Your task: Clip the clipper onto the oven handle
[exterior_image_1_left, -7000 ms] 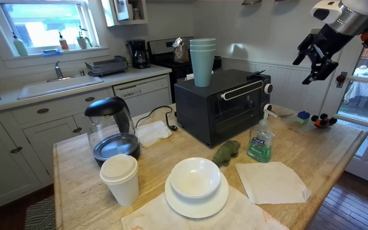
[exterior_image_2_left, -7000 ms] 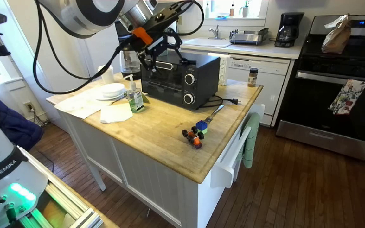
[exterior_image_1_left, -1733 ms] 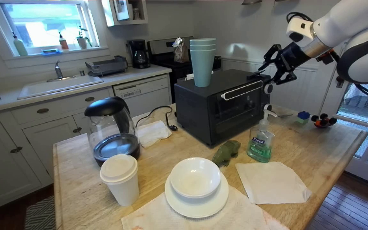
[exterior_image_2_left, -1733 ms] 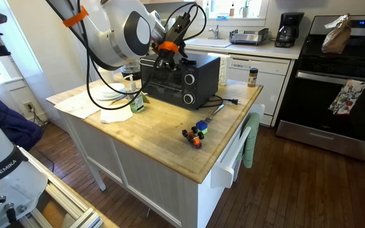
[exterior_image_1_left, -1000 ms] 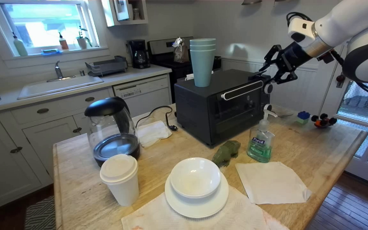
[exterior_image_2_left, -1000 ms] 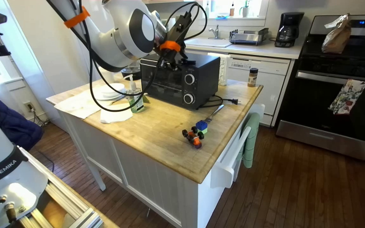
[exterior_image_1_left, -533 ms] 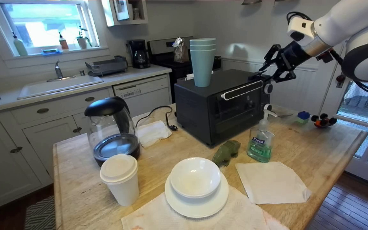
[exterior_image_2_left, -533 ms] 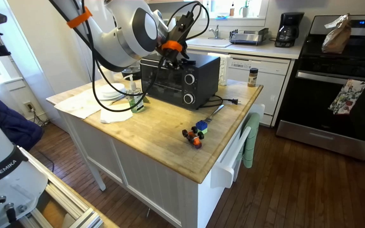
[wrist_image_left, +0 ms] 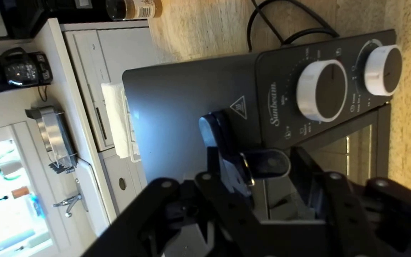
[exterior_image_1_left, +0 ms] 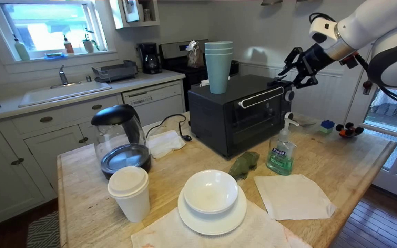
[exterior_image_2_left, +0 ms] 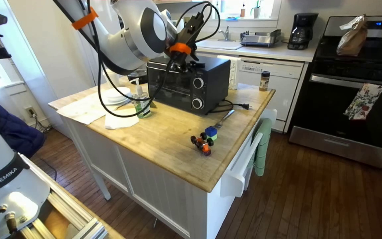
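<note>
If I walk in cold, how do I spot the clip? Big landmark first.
On the wood-topped island stands the black Sunbeam toaster oven. At its top front edge, above the two knobs, lies the dark clip, between the jaws of the gripper. Unlike the tall pale-green cups stacked on the same top, it is small and low, with a thin metallic glint.

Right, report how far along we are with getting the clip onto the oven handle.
Done: the jaws stand apart, either side of the clip. In hand: the grip, though I can't tell whether they press on it. Left: the clip is at the top front edge of the oven, not on its handle, so it likely needs moving over and clipping on.
</note>
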